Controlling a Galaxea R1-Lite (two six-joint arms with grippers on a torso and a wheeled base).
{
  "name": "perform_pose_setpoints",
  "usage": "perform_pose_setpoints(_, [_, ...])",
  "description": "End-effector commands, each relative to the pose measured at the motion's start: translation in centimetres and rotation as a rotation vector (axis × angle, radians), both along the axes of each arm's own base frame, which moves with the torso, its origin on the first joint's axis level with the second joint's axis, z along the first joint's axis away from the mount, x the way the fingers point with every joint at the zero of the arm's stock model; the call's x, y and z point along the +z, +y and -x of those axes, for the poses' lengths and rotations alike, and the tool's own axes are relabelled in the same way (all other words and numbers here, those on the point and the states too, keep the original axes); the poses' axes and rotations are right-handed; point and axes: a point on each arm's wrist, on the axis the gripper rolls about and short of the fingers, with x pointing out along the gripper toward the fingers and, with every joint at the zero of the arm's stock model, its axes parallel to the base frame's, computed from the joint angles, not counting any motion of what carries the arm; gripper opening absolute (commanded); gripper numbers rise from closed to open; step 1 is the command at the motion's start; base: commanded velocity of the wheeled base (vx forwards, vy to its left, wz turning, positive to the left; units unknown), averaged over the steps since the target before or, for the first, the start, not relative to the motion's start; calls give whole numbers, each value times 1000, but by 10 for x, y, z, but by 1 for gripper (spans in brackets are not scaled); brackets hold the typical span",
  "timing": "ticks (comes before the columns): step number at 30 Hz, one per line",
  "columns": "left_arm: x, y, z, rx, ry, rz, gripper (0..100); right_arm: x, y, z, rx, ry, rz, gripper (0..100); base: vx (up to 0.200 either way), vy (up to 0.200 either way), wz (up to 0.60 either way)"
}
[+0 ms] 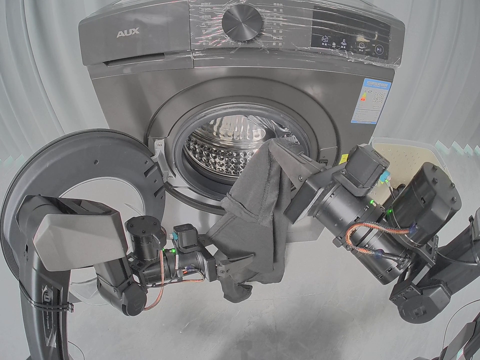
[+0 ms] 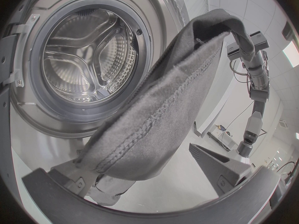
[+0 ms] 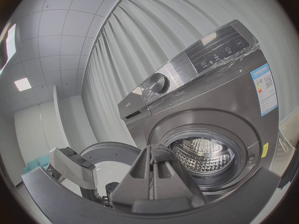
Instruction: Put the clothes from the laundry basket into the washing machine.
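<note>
Quick update from the laundry job. My right gripper (image 1: 292,156) is clamped tight on the top edge of a dark grey, soft knit garment (image 1: 260,211), holding it right at the mouth of the grey metal front-loading washing machine (image 1: 150,91). In the right wrist view a small wad of the fabric is pinched between the fingers (image 3: 146,168). The rest hangs down outside, across the lower rim of the opening, so nothing is really inside yet.

My left gripper (image 1: 235,266) sits low beside the hanging part with its jaws spread wide. The cloth drapes against one finger but isn't pinched.

Handling-wise, I'd say this thing is light and totally floppy, with zero stiffness, so it goes wherever gravity says. The surface looks matte and a bit fleecy, with a chunky stitched seam running along it. It shouldn't slide out of a firm pinch, but it could easily catch on the door hinge or the lip. If I were grabbing with the left, I'd go for the thick seam or the bunched lower end, then lift that bulk over the rim.

The shiny dimpled steel drum (image 1: 225,146) looks smooth and slick. The round dark door (image 1: 85,161) is swung open on my left. The cream perforated plastic laundry basket (image 1: 415,156) sits just right of the machine, and I can't tell what's in it.
</note>
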Motion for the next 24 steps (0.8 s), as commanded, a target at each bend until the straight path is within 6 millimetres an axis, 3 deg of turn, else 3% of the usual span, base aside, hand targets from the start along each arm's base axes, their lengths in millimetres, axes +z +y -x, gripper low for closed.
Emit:
perform_pose_setpoints(1, [-5,-5,-7,4,-13,4,100,-2,1,0,2,5,4,0,0,0,0])
perform_pose_setpoints(7, [-5,-4,-8,13,-15,2,100,-4,2,-1,-3,10,8,0,0,0,0])
perform_pose_setpoints(8, [-4,-4,-8,13,-17,4,0,-4,2,-1,-4,10,7,0,0,0,0])
perform_pose_setpoints(18, [6,-14,-2,8,-42,11,0,-8,1,-5,-14,21,14,0,0,0,0])
perform_pose_setpoints(23, [18,-12,7,3,-57,14,0,-7,-2,-9,-31,24,7,0,0,0,0])
perform_pose_setpoints(24, [30,-6,18,2,-72,12,0,-7,-6,-15,-65,31,4,0,0,0,0])
